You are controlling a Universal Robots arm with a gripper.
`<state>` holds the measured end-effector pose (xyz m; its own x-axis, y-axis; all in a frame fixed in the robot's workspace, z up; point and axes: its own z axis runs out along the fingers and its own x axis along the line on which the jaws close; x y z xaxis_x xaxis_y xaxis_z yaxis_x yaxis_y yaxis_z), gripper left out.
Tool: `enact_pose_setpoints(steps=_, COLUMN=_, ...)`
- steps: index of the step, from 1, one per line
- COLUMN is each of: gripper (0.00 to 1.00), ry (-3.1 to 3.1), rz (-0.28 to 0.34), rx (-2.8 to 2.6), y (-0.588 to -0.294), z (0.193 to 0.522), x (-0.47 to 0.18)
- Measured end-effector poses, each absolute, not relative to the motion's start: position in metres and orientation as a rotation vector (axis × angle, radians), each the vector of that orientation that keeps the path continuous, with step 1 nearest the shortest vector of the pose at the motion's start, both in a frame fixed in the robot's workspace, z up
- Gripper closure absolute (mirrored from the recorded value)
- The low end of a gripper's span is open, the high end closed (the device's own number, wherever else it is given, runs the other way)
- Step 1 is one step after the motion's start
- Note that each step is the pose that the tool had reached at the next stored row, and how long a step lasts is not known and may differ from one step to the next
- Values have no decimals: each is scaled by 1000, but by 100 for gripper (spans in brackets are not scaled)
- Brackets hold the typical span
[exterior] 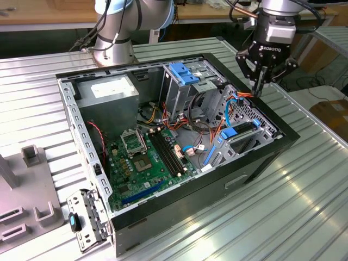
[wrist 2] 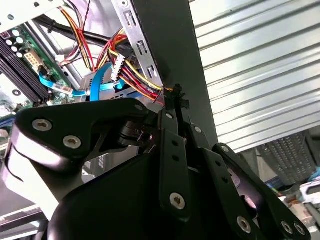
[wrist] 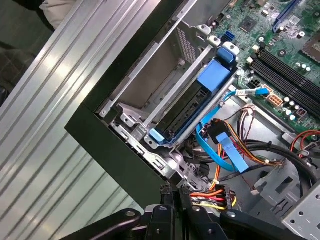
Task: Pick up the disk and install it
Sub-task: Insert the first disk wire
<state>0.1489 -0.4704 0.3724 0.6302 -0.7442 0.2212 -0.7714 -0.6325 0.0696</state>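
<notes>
Currently the gripper [exterior: 259, 87] has its fingers drawn nearly together, pads stopped with a small gap. Wires are held between them. In the second wrist view the fingertips [wrist 2: 174, 98] sit right at a red, yellow and orange wire bundle [wrist 2: 137, 80].

Disk [exterior: 240, 130]: seated flat in the drive bay [exterior: 255, 126] at the corner of the computer case [exterior: 179, 209] on the exterior view's right. In the first wrist view the disk [wrist: 182, 110] shows its dark body framed by the light-blue carrier rail, inside grey sheet metal.

Counts: one arm [exterior: 117, 22], one gripper, one case lying open on the ribbed metal table [exterior: 304, 206], one disk, one motherboard [exterior: 147, 163], one blue latch [exterior: 182, 73] atop the upright cage [exterior: 176, 95], at least two light-blue flat data cables [wrist: 231, 150].

Arm pose: base stands behind the case; the wrist drops from above, gripper pointing straight down over the case's far edge, just beside the bay.
</notes>
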Motion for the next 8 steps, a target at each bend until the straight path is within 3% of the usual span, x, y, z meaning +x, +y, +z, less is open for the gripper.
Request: enact_pose_setpoints(steps=8, gripper=84, ry=-1437, rz=240, rx=2591, y=-470, z=372, x=149)
